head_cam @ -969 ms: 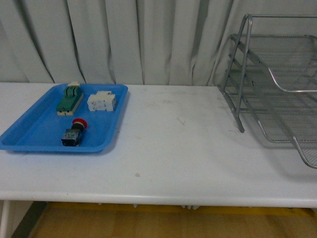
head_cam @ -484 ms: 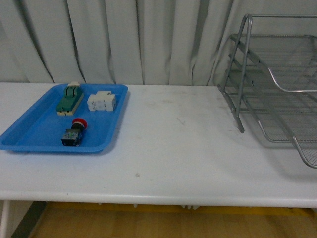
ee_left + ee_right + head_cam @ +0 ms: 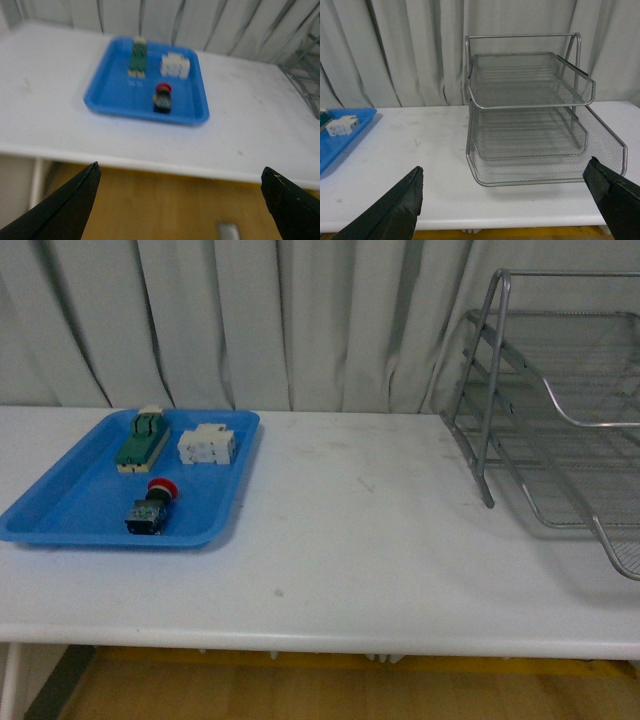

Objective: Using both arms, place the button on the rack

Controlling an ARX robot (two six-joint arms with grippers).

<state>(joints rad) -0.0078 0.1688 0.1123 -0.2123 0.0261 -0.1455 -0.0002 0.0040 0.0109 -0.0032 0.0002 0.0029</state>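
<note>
Curtain fabric (image 3: 250, 320) is hanging in pale folds behind everything, and the white table (image 3: 380, 540) is stretching across the front view with its near edge showing above a wooden floor.

The rack (image 3: 489, 390) is standing at the table's right end. The front view's edge is cutting off its right side, so only its upright frame and part of its mesh tiers are showing. The right wrist view is showing the rack (image 3: 530, 105) whole, two tiers deep, with nothing lying in the tiers visible there.

The blue tray (image 3: 60, 505) is lying at the table's left end, well apart from the rack. The right wrist view is catching only one corner of it.

The left gripper (image 3: 180, 167) is showing only as two dark fingers (image 3: 70, 205) in its own blurred view, spread wide with nothing between them. The right gripper (image 3: 503, 166) is likewise gaping and gripping nothing.

The green-and-cream switch block (image 3: 140, 438) and the white component (image 3: 207, 445) are sitting side by side at the tray's far end, apart from each other.

The button (image 3: 152, 507) is lying inside the tray nearer the front, red cap pointing toward the curtain. Its dark body is too small and soft to read clearly, and the left wrist view is blurring the button (image 3: 162, 97) further.
</note>
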